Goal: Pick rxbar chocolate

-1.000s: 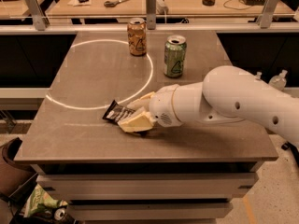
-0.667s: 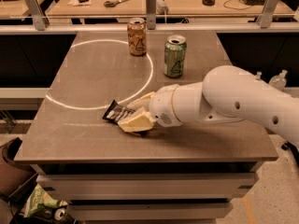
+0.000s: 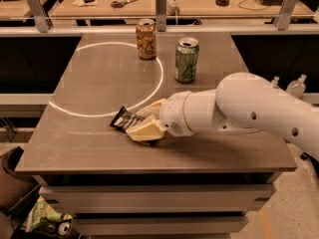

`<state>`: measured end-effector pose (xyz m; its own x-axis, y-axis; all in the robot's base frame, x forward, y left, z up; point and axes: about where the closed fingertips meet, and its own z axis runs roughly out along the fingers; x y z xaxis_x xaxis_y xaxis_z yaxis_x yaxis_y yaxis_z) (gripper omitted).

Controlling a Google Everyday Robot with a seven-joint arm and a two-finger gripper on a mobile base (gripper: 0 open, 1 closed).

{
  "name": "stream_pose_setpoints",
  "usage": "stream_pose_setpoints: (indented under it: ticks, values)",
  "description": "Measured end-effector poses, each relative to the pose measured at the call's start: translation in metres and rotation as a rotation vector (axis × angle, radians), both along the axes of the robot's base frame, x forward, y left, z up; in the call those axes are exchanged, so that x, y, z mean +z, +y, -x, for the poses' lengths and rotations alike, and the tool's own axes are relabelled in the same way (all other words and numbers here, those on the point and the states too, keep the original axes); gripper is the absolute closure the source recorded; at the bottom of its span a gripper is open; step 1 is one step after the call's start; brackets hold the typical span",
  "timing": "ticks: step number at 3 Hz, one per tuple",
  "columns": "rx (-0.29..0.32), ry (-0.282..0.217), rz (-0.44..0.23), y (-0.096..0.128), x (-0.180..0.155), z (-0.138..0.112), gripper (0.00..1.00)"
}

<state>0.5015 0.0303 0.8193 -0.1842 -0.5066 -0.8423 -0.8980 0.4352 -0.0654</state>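
Observation:
The rxbar chocolate (image 3: 122, 119), a flat black wrapper with white lettering, lies on the grey table (image 3: 89, 83) near its front middle. My gripper (image 3: 145, 121) reaches in from the right on a white arm and sits low on the table at the bar's right end. Its cream fingers (image 3: 144, 132) stand on either side of that end and are closed against it. The bar's left end sticks out to the left and rests on the table; its right end is hidden by the gripper.
An orange-brown can (image 3: 146, 39) and a green can (image 3: 186, 59) stand upright at the back of the table, well behind the gripper. A white circle line (image 3: 158, 78) is marked on the tabletop. A rail and another desk lie beyond the far edge.

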Motion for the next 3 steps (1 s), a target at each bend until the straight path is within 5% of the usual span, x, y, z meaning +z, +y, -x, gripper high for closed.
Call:
stream_pose_setpoints:
  ticks: [3]
  values:
    - [0.0, 0.0, 0.0, 0.0, 0.0014, 0.0, 1.0]
